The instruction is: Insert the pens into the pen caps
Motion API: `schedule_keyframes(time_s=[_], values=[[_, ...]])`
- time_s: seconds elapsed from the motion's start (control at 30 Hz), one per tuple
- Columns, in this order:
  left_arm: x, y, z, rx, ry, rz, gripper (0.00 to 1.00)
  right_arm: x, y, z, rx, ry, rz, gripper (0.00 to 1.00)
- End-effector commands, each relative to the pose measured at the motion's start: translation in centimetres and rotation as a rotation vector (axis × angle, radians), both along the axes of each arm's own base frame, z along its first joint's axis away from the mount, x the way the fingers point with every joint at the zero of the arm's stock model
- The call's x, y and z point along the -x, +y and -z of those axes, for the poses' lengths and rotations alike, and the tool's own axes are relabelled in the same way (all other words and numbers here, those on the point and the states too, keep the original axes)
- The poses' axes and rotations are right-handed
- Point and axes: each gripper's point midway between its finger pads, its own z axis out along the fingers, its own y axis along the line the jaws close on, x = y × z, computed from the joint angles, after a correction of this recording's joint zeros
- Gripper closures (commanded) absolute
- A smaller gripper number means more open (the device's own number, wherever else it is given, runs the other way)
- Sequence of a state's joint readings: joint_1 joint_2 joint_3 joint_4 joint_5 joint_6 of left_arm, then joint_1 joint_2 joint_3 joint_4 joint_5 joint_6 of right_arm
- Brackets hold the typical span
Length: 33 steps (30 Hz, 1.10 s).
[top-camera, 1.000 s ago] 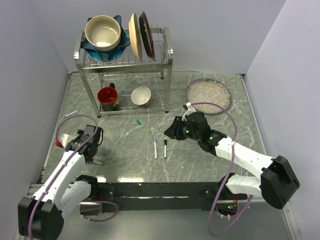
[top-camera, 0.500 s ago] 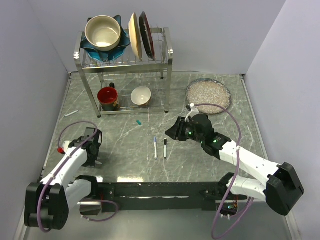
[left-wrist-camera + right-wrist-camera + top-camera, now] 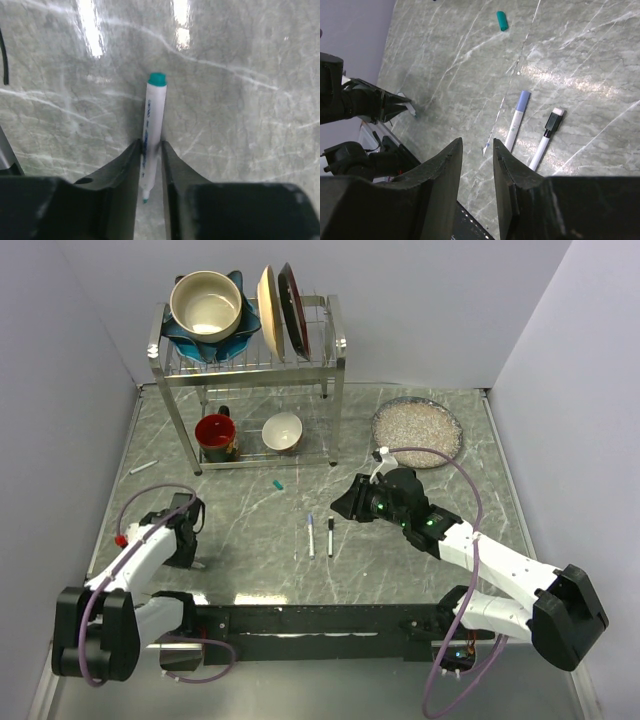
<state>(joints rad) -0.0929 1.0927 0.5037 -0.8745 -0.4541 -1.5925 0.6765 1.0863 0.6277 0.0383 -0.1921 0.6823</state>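
Note:
My left gripper (image 3: 150,145) is low at the table's left front (image 3: 190,558), shut on the white barrel of the teal pen (image 3: 154,110), whose teal end points away from the wrist. The teal pen cap (image 3: 278,484) lies alone on the marble below the rack, also in the right wrist view (image 3: 501,20). The blue pen (image 3: 311,535) and the black pen (image 3: 330,537) lie side by side at mid-table, each with a cap on its far end. My right gripper (image 3: 340,505) hovers just right of them, open (image 3: 476,142) with nothing between its fingers.
A metal dish rack (image 3: 335,350) at the back holds bowls and plates, with a red mug (image 3: 215,435) and a white bowl (image 3: 283,430) beneath. A plate of rice (image 3: 417,430) sits at the back right. A small white stick (image 3: 143,468) lies at the left edge.
My left gripper has gone from open to shut on the teal pen and drawn slightly back towards the table's left front. The right arm shifted only slightly.

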Motion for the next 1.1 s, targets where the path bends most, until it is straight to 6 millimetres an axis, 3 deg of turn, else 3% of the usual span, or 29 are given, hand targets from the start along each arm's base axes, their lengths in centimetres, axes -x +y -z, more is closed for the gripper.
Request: schedule_keyframes(time_s=[0.0,0.13,0.3,0.5,0.7,0.9,1.07], values=[[-0.8,-3.4,1.0,0.193,-0.069,0.014,0.76,-0.5,0.9,-2.3,-0.042,-0.056,-0.015,0.62],[-1.6,-4.9,0.7,0.264,-0.11,0.049,0.82,-0.5,0.8,-2.5,-0.046,-0.06,-0.013,0.61],[-2.4,-7.3,0.1,0.351,-0.15,0.071,0.99,-0.3,1.0,-2.6,-0.063,-0.067,-0.026,0.61],[-3.6,-11.6,-1.6,0.39,-0.201,0.154,0.99,-0.2,1.0,-2.8,-0.065,-0.071,-0.026,0.61],[-4.6,-14.7,-2.3,0.476,-0.245,0.141,0.99,0.0,0.6,-2.8,-0.068,-0.081,-0.018,0.6],[-7.1,-15.8,-3.8,0.501,-0.359,0.169,0.96,0.1,0.2,-2.9,-0.062,-0.095,-0.01,0.59],[-6.9,-16.4,-3.3,0.482,-0.294,0.203,0.86,0.1,-0.1,-3.1,-0.056,-0.109,-0.002,0.59]])
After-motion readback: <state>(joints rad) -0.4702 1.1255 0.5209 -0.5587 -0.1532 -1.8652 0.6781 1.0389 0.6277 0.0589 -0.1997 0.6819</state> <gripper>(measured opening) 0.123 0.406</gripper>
